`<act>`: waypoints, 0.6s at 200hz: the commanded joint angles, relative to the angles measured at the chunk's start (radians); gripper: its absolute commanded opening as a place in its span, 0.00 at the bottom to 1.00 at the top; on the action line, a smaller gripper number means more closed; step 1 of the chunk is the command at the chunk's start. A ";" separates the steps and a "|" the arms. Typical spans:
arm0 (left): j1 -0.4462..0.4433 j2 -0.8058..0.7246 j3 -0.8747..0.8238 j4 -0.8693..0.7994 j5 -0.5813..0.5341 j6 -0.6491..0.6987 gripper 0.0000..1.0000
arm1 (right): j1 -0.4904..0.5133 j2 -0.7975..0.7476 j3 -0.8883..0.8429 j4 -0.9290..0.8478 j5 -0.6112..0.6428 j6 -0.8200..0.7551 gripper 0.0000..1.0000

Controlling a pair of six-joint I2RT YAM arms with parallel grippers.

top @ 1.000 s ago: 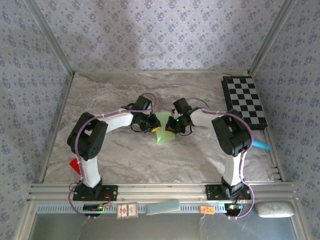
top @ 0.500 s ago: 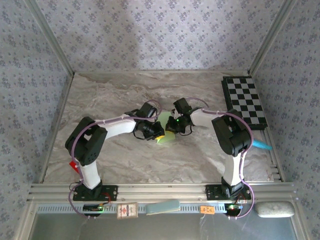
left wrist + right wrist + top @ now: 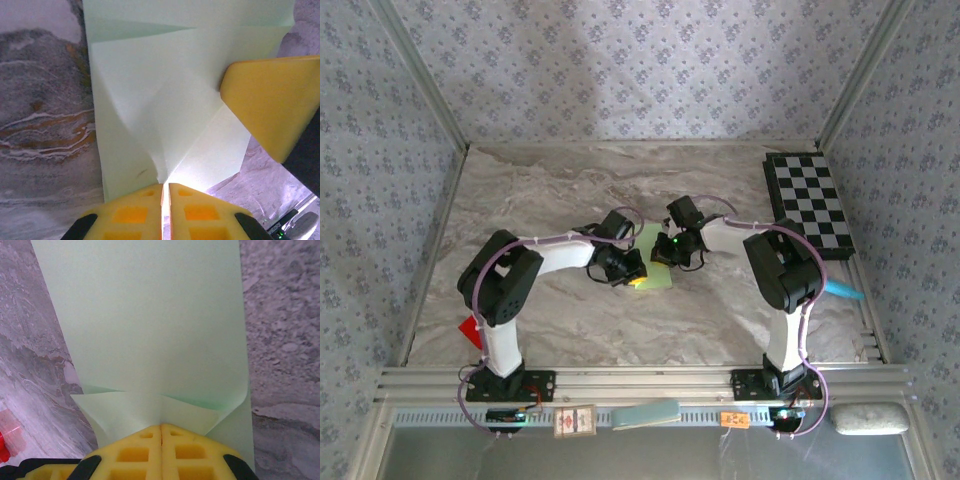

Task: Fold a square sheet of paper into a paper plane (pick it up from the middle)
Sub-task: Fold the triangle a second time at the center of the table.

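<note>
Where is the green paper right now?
Seen from above, the paper plane is at the middle of the table, between the left gripper and the right gripper. The checkerboard sits far to its right.

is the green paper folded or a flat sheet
Partly folded: the green paper shows diagonal creases and a flap doubled over along one edge. It is not yet a narrow dart.

A pale green folded paper sheet (image 3: 660, 279) lies at the centre of the grey marbled tabletop (image 3: 540, 190). The left gripper (image 3: 165, 192) is at its 7 o'clock corner, and the right gripper (image 3: 161, 429) pinches it near the middle, toward 4 o'clock. A black-and-white checkered board (image 3: 808, 203) lies at 2 o'clock.
</note>
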 commanded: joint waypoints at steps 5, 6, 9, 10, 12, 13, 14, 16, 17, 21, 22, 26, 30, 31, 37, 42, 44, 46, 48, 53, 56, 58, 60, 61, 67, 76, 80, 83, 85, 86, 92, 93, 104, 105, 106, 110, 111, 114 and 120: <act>-0.006 0.016 -0.016 -0.001 0.012 0.017 0.10 | -0.009 0.066 -0.026 -0.091 0.094 -0.004 0.07; -0.006 0.016 -0.016 -0.001 0.012 0.018 0.10 | -0.009 0.066 -0.025 -0.092 0.094 -0.004 0.07; -0.006 0.017 -0.016 -0.002 0.012 0.019 0.10 | -0.008 0.066 -0.024 -0.092 0.094 -0.004 0.07; -0.006 0.017 -0.016 -0.001 0.012 0.019 0.10 | -0.008 0.066 -0.024 -0.092 0.094 -0.004 0.07; -0.006 0.018 -0.017 -0.001 0.012 0.020 0.10 | -0.008 0.066 -0.025 -0.093 0.096 -0.005 0.07; -0.005 0.018 -0.017 -0.001 0.012 0.021 0.10 | -0.008 0.066 -0.025 -0.093 0.096 -0.005 0.07; -0.006 0.017 -0.017 -0.002 0.012 0.021 0.10 | -0.008 0.066 -0.024 -0.093 0.096 -0.004 0.07; -0.006 0.018 -0.019 -0.003 0.011 0.021 0.10 | -0.010 0.067 -0.024 -0.094 0.096 -0.004 0.07; -0.005 0.019 -0.018 -0.003 0.011 0.021 0.10 | -0.010 0.067 -0.024 -0.094 0.096 -0.004 0.07; -0.006 0.019 -0.018 -0.003 0.012 0.022 0.10 | -0.010 0.068 -0.025 -0.095 0.097 -0.004 0.07; -0.006 0.019 -0.018 -0.003 0.013 0.023 0.10 | -0.010 0.068 -0.024 -0.095 0.097 -0.005 0.07; -0.005 0.020 -0.019 -0.003 0.011 0.024 0.10 | -0.010 0.068 -0.024 -0.096 0.096 -0.005 0.07; -0.005 0.021 -0.019 -0.003 0.012 0.025 0.10 | -0.010 0.068 -0.024 -0.097 0.098 -0.004 0.07; -0.006 0.021 -0.019 -0.003 0.012 0.025 0.10 | -0.010 0.068 -0.023 -0.097 0.099 -0.004 0.07; -0.006 0.022 -0.021 -0.004 0.011 0.027 0.10 | -0.010 0.070 -0.024 -0.098 0.100 -0.004 0.07; -0.006 0.024 -0.021 -0.005 0.012 0.028 0.10 | -0.010 0.069 -0.023 -0.098 0.101 -0.004 0.07; -0.006 0.024 -0.021 -0.006 0.010 0.029 0.10 | -0.010 0.069 -0.023 -0.098 0.101 -0.005 0.07; -0.006 0.024 -0.022 -0.006 0.011 0.030 0.10 | -0.010 0.069 -0.023 -0.100 0.101 -0.005 0.07; -0.006 0.024 -0.023 -0.006 0.009 0.031 0.10 | -0.010 0.069 -0.023 -0.101 0.102 -0.004 0.07; -0.006 0.024 -0.024 -0.006 0.008 0.033 0.09 | -0.010 0.069 -0.023 -0.100 0.102 -0.004 0.07; -0.005 0.025 -0.025 -0.009 0.008 0.033 0.09 | -0.010 0.070 -0.023 -0.100 0.103 -0.005 0.07; -0.005 0.025 -0.025 -0.009 0.007 0.034 0.09 | -0.010 0.071 -0.023 -0.101 0.102 -0.006 0.07; -0.006 0.025 -0.026 -0.009 0.007 0.036 0.09 | -0.010 0.071 -0.023 -0.100 0.102 -0.006 0.07; -0.005 0.025 -0.027 -0.009 0.007 0.036 0.09 | -0.010 0.071 -0.023 -0.100 0.102 -0.006 0.07; -0.005 0.025 -0.028 -0.009 0.005 0.040 0.09 | -0.010 0.071 -0.023 -0.101 0.103 -0.004 0.07; -0.006 0.025 -0.033 -0.011 0.001 0.048 0.09 | -0.010 0.071 -0.021 -0.104 0.104 -0.006 0.07; -0.006 0.025 -0.034 -0.013 -0.002 0.051 0.09 | -0.010 0.072 -0.021 -0.103 0.104 -0.006 0.07; -0.006 0.024 -0.037 -0.015 -0.005 0.056 0.09 | -0.010 0.072 -0.020 -0.105 0.105 -0.006 0.07; -0.006 0.024 -0.038 -0.017 -0.006 0.059 0.08 | -0.010 0.072 -0.021 -0.105 0.105 -0.006 0.07; -0.006 0.024 -0.039 -0.017 -0.006 0.060 0.08 | -0.010 0.072 -0.021 -0.105 0.106 -0.006 0.07; -0.005 0.023 -0.042 -0.017 -0.009 0.070 0.08 | -0.010 0.072 -0.021 -0.106 0.107 -0.007 0.07; -0.006 0.022 -0.044 -0.017 -0.009 0.071 0.08 | -0.010 0.073 -0.021 -0.107 0.107 -0.007 0.07; -0.006 0.016 -0.055 -0.016 -0.017 0.091 0.08 | -0.010 0.075 -0.020 -0.109 0.108 -0.007 0.07; -0.006 0.015 -0.056 -0.016 -0.018 0.094 0.08 | -0.010 0.075 -0.020 -0.109 0.108 -0.008 0.07; -0.006 0.015 -0.057 -0.016 -0.019 0.097 0.08 | -0.010 0.075 -0.020 -0.109 0.108 -0.008 0.07; -0.006 0.012 -0.061 -0.016 -0.023 0.105 0.07 | -0.010 0.077 -0.018 -0.110 0.108 -0.007 0.07; -0.005 0.012 -0.063 -0.017 -0.024 0.107 0.07 | -0.010 0.077 -0.018 -0.110 0.108 -0.007 0.07; -0.006 0.009 -0.066 -0.017 -0.027 0.112 0.07 | -0.010 0.077 -0.018 -0.111 0.108 -0.009 0.07; -0.006 0.004 -0.074 -0.017 -0.030 0.124 0.07 | -0.010 0.079 -0.018 -0.111 0.109 -0.008 0.07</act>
